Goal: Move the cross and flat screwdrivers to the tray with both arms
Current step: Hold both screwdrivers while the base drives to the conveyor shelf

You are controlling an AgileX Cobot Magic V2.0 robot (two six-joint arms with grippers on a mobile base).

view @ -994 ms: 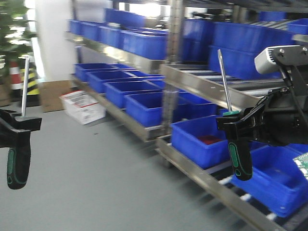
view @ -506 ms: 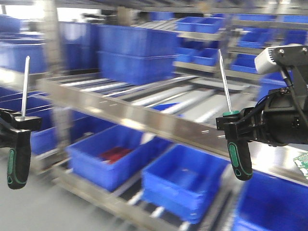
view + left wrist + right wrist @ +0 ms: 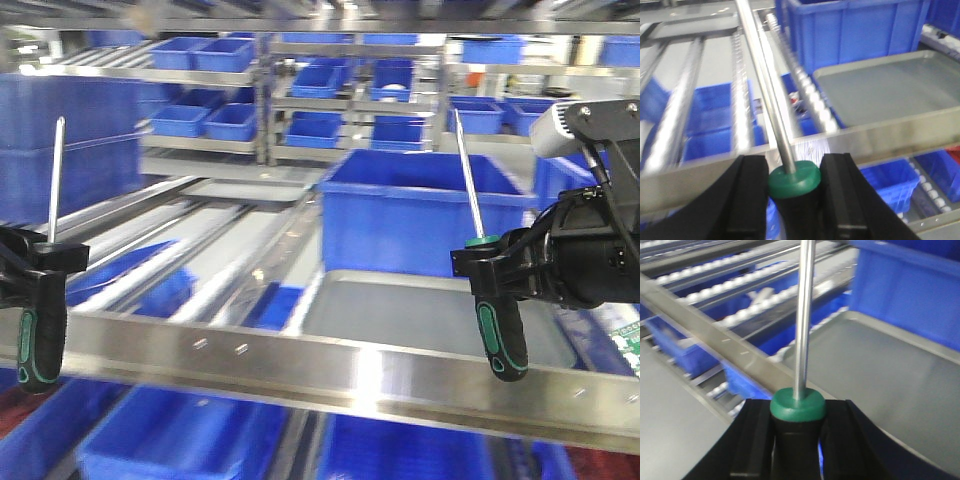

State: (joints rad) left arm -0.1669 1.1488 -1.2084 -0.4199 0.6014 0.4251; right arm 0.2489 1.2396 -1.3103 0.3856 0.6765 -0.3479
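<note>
We are observing the left gripper (image 3: 42, 258) clamping the left screwdriver (image 3: 40, 340) just below the green collar at the top of its handle, with 2 black fingers (image 3: 747, 200) pressing on opposite sides. The tool is hanging upright, with the silver shaft pointing up and the green-and-black handle pointing down below the jaws. We are observing the right gripper (image 3: 492, 262) gripping the right screwdriver (image 3: 502, 340) in the same way. Its jaws are closing tight on the handle under the green collar, the shaft is leaning slightly left in the front view, and the handle is pointing down. Neither tool is touching any surface. Both are hanging in the air, well apart, 1 at each side of the front view. The tray (image 3: 400, 305) is lying flat on the rack level behind the steel rail (image 3: 300, 358), between the 2 grippers in the front view and nearer the right one. 1 large blue bin (image 3: 420, 215) is standing just behind the tray. In the left wrist view the tray is appearing to the right of the shaft, and roller tracks (image 3: 680, 110) are running to its left. In the right wrist view the tray is lying beyond the shaft, to its right. The background shelves are appearing blurred.
</note>
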